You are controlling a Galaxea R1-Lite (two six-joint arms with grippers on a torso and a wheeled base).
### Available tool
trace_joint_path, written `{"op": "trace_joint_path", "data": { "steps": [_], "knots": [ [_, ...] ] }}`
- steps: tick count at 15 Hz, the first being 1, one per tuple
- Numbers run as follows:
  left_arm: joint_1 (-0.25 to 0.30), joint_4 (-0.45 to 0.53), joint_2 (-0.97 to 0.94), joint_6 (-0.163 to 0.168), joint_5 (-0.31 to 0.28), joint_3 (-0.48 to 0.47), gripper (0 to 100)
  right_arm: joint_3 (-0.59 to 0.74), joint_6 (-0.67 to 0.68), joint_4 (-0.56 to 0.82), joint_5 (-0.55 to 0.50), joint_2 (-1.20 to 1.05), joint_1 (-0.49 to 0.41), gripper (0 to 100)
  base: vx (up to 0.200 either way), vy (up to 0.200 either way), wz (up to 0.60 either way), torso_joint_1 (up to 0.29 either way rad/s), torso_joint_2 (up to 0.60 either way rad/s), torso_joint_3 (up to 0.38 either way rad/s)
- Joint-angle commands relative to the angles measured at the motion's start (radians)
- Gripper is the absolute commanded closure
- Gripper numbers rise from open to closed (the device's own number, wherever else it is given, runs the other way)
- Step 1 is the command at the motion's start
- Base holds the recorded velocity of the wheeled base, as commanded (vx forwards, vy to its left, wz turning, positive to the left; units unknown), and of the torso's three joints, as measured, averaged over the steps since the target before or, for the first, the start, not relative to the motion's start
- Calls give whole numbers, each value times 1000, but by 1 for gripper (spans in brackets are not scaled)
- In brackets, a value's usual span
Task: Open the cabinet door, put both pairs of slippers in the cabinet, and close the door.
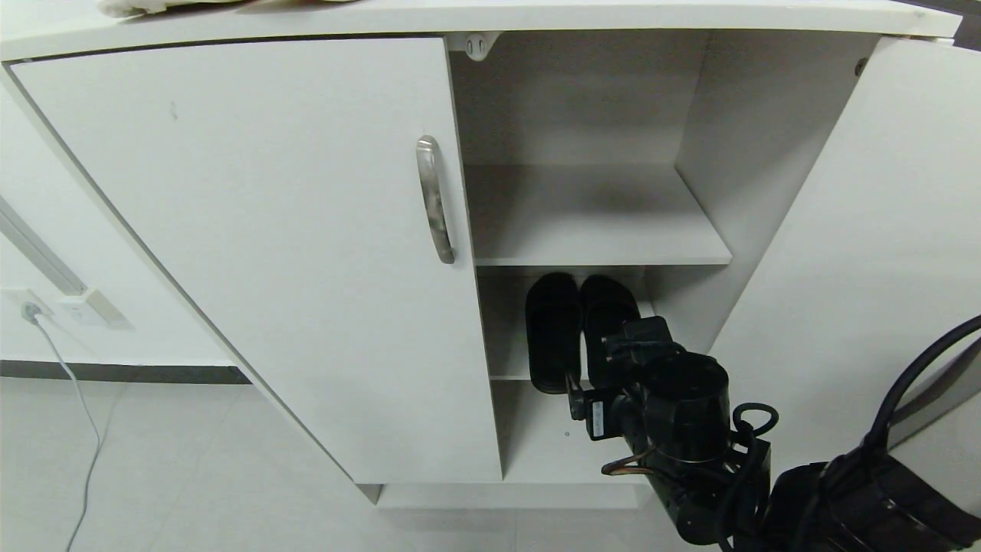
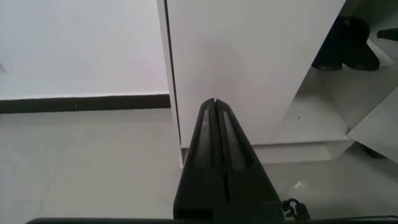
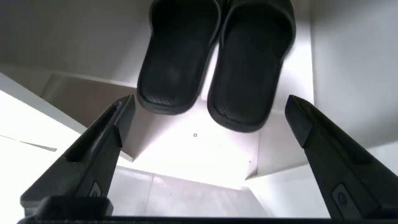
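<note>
The white cabinet's left door [image 1: 268,230] with its metal handle [image 1: 434,199] is closed; the right door [image 1: 866,268] stands swung wide open. One pair of black slippers [image 1: 553,330] lies side by side on the middle shelf, heels hanging slightly over the shelf's front edge. My right gripper [image 1: 638,339] is right in front of the slippers' heels. In the right wrist view it [image 3: 209,104] is open, with the slippers [image 3: 180,56] just beyond its fingertips and nothing between them. My left gripper [image 2: 214,104] is shut and empty, low over the floor, facing the closed door [image 2: 249,56].
The upper shelf [image 1: 590,222] and bottom shelf [image 1: 552,437] are bare. A wall socket [image 1: 31,313] with a cable [image 1: 84,429] trailing onto the tiled floor is at the left. A pale item [image 1: 153,6] lies on the cabinet top.
</note>
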Motion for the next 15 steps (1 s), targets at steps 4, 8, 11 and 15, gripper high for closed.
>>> {"op": "trace_joint_path", "data": {
  "steps": [4,8,11,15],
  "knots": [
    [0,0,1,1,0,0,100,3,9,0,0,-2,3,0,-100,0,0,4,-2,-1],
    [0,0,1,1,0,0,100,12,10,0,0,-8,3,0,0,0,0,0,0,0],
    [0,0,1,3,0,0,100,15,10,-6,-5,-14,3,0,0,0,0,0,0,0],
    [0,0,1,5,-2,0,100,15,9,-8,-5,-18,3,0,0,0,0,1,1,34]
  ]
}}
